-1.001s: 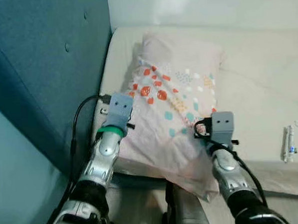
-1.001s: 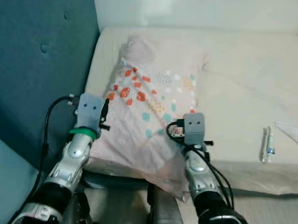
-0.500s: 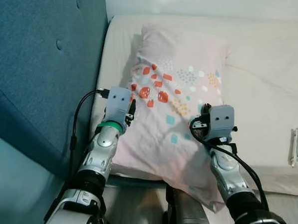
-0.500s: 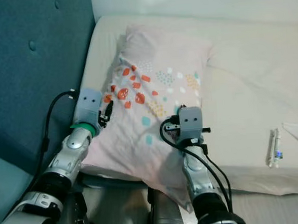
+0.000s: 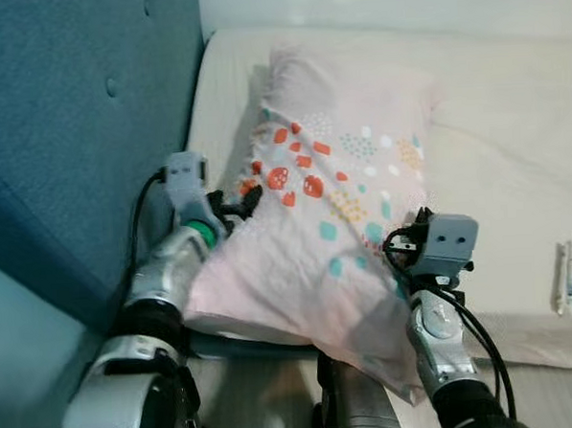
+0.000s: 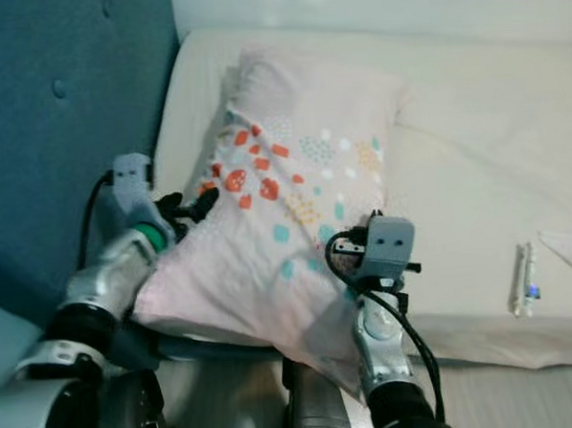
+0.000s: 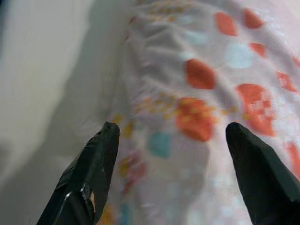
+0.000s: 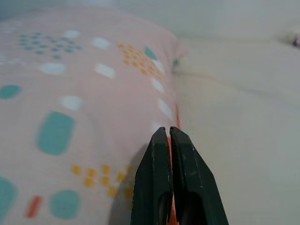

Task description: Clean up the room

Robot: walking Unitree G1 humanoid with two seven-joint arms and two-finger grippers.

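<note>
Two grippers flank the pillow (image 5: 339,211), which lies with its long axis running from the bed's (image 5: 512,135) head-end corner out over the near edge. The left gripper (image 7: 168,140) gapes wide against the headboard-side edge, holding nothing. The right gripper (image 8: 168,140) is pinched closed on the opposite edge's fabric. No writing is legible anywhere.

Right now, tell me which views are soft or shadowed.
Left wrist view: patterned pillow soft, open left gripper fingers sharp. Right wrist view: right gripper sharp, far pillow hazy. Eye views: mildly soft; blue headboard shaded, mattress bright; small items at mattress edge too blurry to identify.
</note>
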